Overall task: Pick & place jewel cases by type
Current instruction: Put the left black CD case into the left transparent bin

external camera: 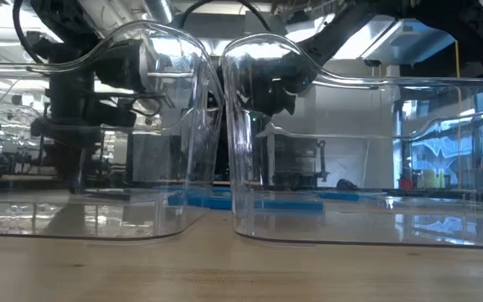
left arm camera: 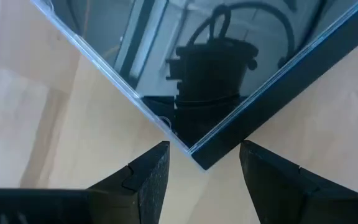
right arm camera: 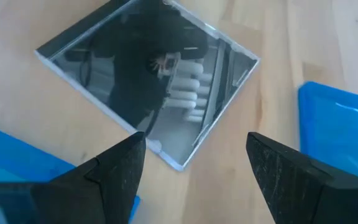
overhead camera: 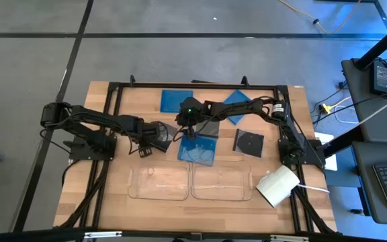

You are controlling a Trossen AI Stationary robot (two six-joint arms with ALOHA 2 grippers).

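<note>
Jewel cases lie flat on the wooden table (overhead camera: pixel 113 202) behind two clear trays (overhead camera: pixel 160 183): blue ones (overhead camera: pixel 197 149) at centre and rear, a black one (overhead camera: pixel 248 142) to the right. Left gripper (left arm camera: pixel 201 177), jaws parted and empty, straddles the corner of a dark case (left arm camera: pixel 229 68). Right gripper (right arm camera: pixel 194 168), wide open and empty, hovers over another dark case (right arm camera: pixel 148 81).

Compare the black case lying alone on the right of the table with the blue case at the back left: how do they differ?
The black case is dark and shows a round disc; the blue case is translucent blue with no disc visible. The black case lies turned at a slight angle, the blue case nearly square to the table edge. The black case sits nearer the clear trays, the blue case by the back rail. Both lie flat on the wood, untouched.
</note>
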